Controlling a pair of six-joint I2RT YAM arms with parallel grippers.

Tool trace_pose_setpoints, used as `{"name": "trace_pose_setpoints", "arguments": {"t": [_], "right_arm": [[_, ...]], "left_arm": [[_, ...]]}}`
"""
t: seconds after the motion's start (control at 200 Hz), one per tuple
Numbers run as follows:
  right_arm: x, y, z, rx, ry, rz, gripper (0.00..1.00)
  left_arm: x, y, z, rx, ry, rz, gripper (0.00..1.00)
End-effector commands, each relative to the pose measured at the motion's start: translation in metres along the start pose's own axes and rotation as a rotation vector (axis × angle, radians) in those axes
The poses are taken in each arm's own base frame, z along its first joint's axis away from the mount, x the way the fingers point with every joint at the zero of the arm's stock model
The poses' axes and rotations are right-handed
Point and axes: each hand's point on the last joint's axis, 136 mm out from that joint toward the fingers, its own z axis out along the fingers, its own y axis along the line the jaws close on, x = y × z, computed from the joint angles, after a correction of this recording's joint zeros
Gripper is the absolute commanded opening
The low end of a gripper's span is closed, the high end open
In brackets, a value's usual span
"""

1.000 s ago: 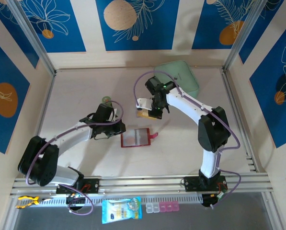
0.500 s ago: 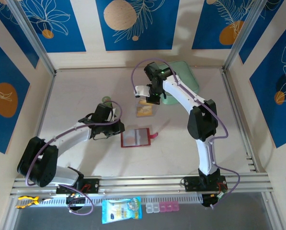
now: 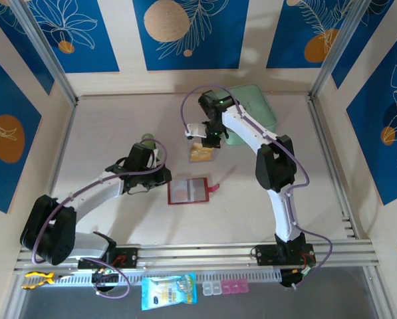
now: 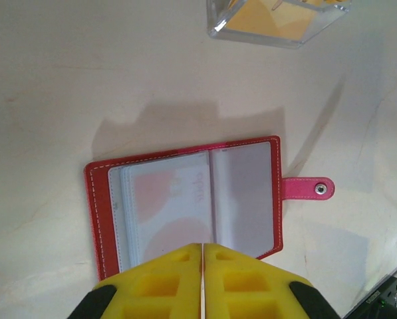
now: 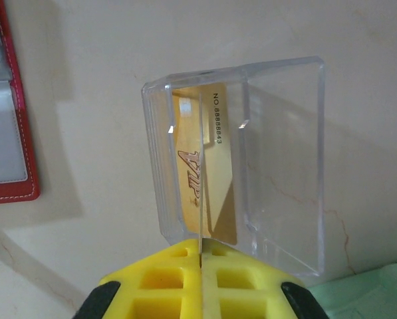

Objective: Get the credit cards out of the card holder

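Pale tabletop point(image 3: 118, 126), card holder point(image 3: 187, 191) open just ahead of my left gripper point(image 4: 203, 247), jaws pressed together and empty, its spine point(image 4: 210, 199) in line with them, pinkish card point(image 4: 155, 196) showing in the sleeves point(image 4: 241, 193); right gripper point(image 5: 201, 242), also closed, sits farther off over the clear box point(image 5: 284, 153) holding a tan card point(image 5: 188, 166).

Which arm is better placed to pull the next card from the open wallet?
Left. The left fingers, shut, hang close by the open dark red leather card holder; the right fingers are away at the clear plastic box holding a gold card.
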Motion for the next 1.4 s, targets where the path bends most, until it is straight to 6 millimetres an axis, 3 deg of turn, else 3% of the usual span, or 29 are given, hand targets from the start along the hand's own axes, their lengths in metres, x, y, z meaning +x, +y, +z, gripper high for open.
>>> {"name": "trace_pose_setpoints", "arguments": {"t": [0.0, 0.165, 0.485, 0.645, 0.855, 0.995, 1.19, 1.311, 1.396], "right_arm": [[-0.001, 0.004, 0.006, -0.044, -0.012, 0.007, 0.07], [0.001, -0.001, -0.001, -0.017, 0.001, 0.028, 0.16], [-0.012, 0.002, -0.036, 0.058, -0.099, 0.145, 0.17], [-0.027, 0.01, -0.054, 0.074, -0.234, 0.363, 0.17], [-0.048, 0.038, -0.073, -0.037, -0.453, 0.818, 0.18], [-0.055, 0.067, -0.066, -0.192, -0.525, 1.096, 0.16], [-0.061, 0.111, -0.045, -0.373, -0.518, 1.344, 0.12], [-0.066, 0.133, -0.029, -0.434, -0.454, 1.387, 0.13], [-0.07, 0.144, -0.017, -0.467, -0.425, 1.392, 0.19]], "left_arm": [[0.001, 0.005, -0.002, -0.002, -0.003, -0.025, 0.1], [0.0, 0.004, 0.0, 0.0, 0.0, -0.024, 0.1], [0.002, 0.005, 0.007, 0.007, 0.022, -0.021, 0.1], [0.003, 0.006, 0.01, 0.009, 0.032, -0.02, 0.1], [0.008, 0.012, 0.014, -0.001, 0.047, -0.02, 0.07], [0.014, 0.016, 0.019, -0.004, 0.071, -0.032, 0.04], [0.024, 0.027, 0.02, -0.037, 0.101, -0.041, 0.0], [0.033, 0.034, 0.025, -0.047, 0.13, -0.053, 0.0], [0.037, 0.039, 0.028, -0.058, 0.139, -0.057, 0.0]]}}
